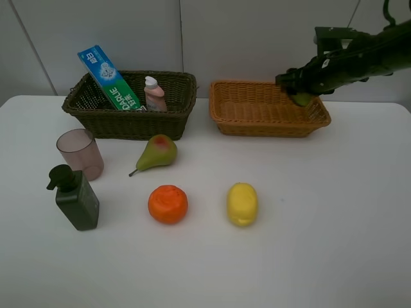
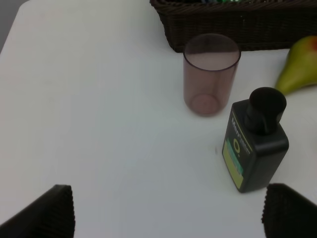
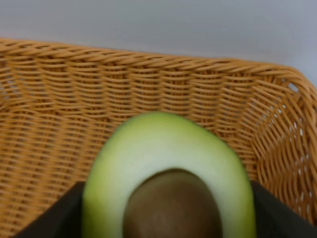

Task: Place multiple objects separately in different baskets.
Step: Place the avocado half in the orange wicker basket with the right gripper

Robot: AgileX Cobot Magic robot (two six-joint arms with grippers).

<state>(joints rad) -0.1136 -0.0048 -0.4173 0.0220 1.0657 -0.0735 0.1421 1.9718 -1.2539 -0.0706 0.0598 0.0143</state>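
Risk in the high view centres on the shallow light orange-tan wicker basket (image 1: pixel 270 126). The right claw (image 1: pixel 298 90) hangs over its right part, clamped on the green avocado half (image 1: pixel 302 99), which appears to be at about rim height and not yet resting on the weave. Released from there, the rounded half may bounce off the low wall and tip out onto the white worktop (image 1: pixel 334 231). The green-and-red pear (image 1: pixel 157 153), round orange (image 1: pixel 167 203) and yellow lemon (image 1: pixel 242 203) lie on the worktop, well apart from the basket.

The left wrist view shows the left claw (image 2: pixel 168 218) with jaws wide apart, holding nothing, near the dark green pump bottle (image 2: pixel 255 148) and the translucent pink cup (image 2: pixel 210 74). Both stand upright and close together, so a careless advance could topple either.

The right wrist view shows the avocado's cut face and brown pit between the fingers, with basket weave beyond. A slack grip could let the smooth skin slip.
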